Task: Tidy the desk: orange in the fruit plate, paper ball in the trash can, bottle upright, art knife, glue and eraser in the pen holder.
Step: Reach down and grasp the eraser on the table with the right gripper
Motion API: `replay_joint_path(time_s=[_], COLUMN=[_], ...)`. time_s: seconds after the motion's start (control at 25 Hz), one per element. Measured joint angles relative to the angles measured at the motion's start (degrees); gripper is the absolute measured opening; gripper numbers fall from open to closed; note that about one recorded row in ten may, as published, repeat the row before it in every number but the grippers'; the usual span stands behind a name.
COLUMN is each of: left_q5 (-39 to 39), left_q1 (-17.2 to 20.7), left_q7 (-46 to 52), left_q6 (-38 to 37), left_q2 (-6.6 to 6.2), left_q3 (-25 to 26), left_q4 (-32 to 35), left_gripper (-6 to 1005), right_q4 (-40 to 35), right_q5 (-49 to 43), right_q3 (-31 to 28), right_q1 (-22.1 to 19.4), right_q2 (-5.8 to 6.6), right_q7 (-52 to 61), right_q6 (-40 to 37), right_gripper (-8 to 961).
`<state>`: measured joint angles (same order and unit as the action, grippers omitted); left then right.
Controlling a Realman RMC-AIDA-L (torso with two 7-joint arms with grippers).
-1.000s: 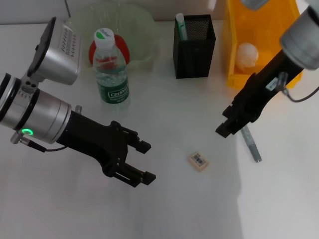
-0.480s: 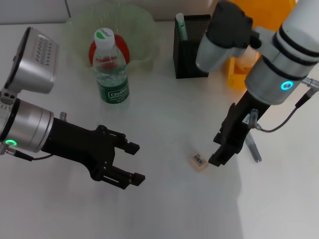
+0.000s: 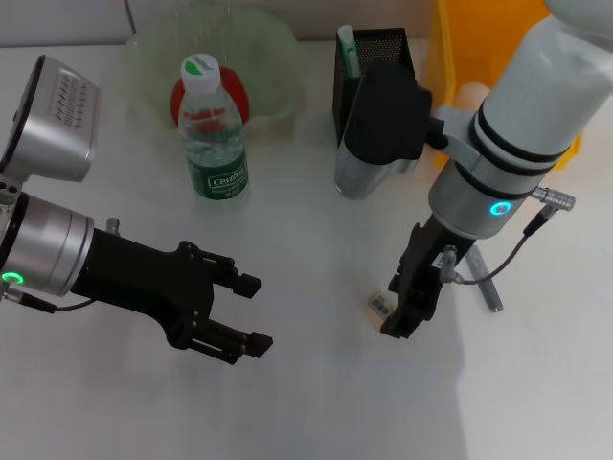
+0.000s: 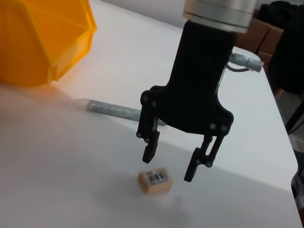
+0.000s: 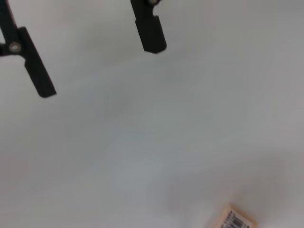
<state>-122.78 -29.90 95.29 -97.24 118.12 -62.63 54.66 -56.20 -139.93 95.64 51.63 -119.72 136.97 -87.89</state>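
Left gripper [image 3: 251, 311]: hangs low over the bare left part of the tabletop [image 3: 316, 402], jaws spread and holding nothing; apparently idle, parked clear of the right arm's working area.
Bottle [image 3: 213, 129]: standing upright just in front of the fruit plate [image 3: 278, 43], cap on, so that step looks done.
Orange [image 3: 180, 96]: partly hidden behind the bottle, lying in the fruit plate.
Pen holder [image 3: 374, 57]: black mesh, at the back middle, a green-capped glue [image 3: 347, 50] already standing in it.
Eraser [image 4: 154, 179]: flat on the tabletop, barcode up, near the middle-right.
Right gripper [image 4: 175, 163]: pointing down close to the eraser, jaws spread and empty, the eraser off to one side of the fingers, seemingly being lined up to pinch it.
Art knife [image 4: 111, 109]: lying flat beyond the right gripper, not yet collected.
Trash can [image 4: 40, 38]: yellow, far right; a pale ball, likely the paper, shows inside in the head view.
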Motion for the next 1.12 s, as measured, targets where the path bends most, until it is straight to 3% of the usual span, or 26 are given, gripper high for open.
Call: replay_joint_path(time_s=[1.12], left_q5=[0.4], left_q1=[0.0], left_q7=[0.0], left_q6=[0.5], left_q2=[0.23], left_q3=[0.1], left_q4=[-0.1], left_gripper=[782], right_q4=[2.7], right_q5=[2.2], right_q3=[6.3], right_q1=[0.6], right_q2=[-0.14], right_q7=[0.4], right_q6=[6.7], right_gripper=[416])
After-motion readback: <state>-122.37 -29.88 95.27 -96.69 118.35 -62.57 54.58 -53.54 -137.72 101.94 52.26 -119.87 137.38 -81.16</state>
